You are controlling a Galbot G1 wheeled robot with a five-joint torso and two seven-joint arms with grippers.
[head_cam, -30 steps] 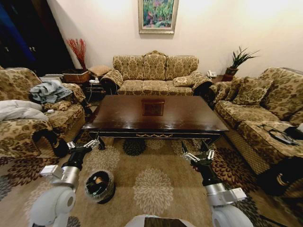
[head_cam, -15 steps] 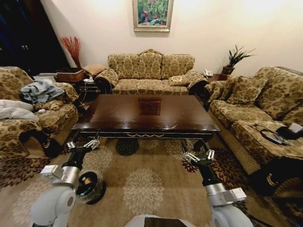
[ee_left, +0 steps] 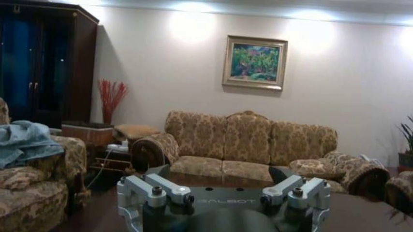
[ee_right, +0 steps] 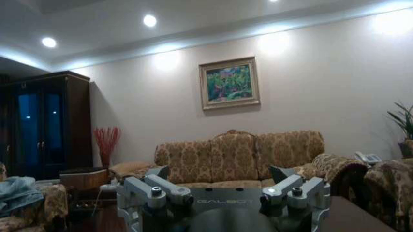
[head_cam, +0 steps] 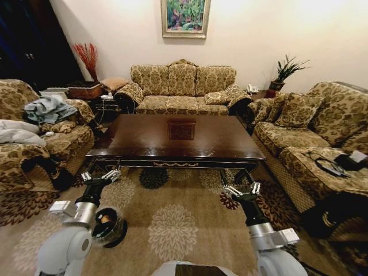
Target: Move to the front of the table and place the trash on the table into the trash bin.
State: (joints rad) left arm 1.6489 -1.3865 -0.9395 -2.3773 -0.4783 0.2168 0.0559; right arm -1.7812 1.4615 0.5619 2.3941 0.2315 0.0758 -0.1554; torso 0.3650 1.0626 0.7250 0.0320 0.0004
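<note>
The table (head_cam: 144, 141) is dark brown and glossy with a square inlay, and it stands straight ahead on the patterned rug. The trash bin (head_cam: 117, 232), black with a clear liner, sits on the rug at lower left, partly behind my left arm. A small orange-brown piece of trash (head_cam: 104, 219) shows inside it. My left gripper (head_cam: 100, 175) hangs open before the table's near left corner. My right gripper (head_cam: 241, 189) is open before the near right corner. Each wrist view shows its own gripper, left (ee_left: 219, 170) and right (ee_right: 219, 170), open with nothing between the fingers, above the table (ee_left: 361, 212) (ee_right: 351, 217).
Patterned sofas ring the table: one behind it (head_cam: 183, 86), one on the left (head_cam: 34, 138) with clothes on it, and one on the right (head_cam: 322, 138). A side table with a woven basket (head_cam: 86, 91) stands at the back left. Open rug (head_cam: 178, 224) lies between me and the table.
The whole head view shifted a little left over the first half second as the camera moved, then held nearly still. Both arms keep the same pose, grippers open.
</note>
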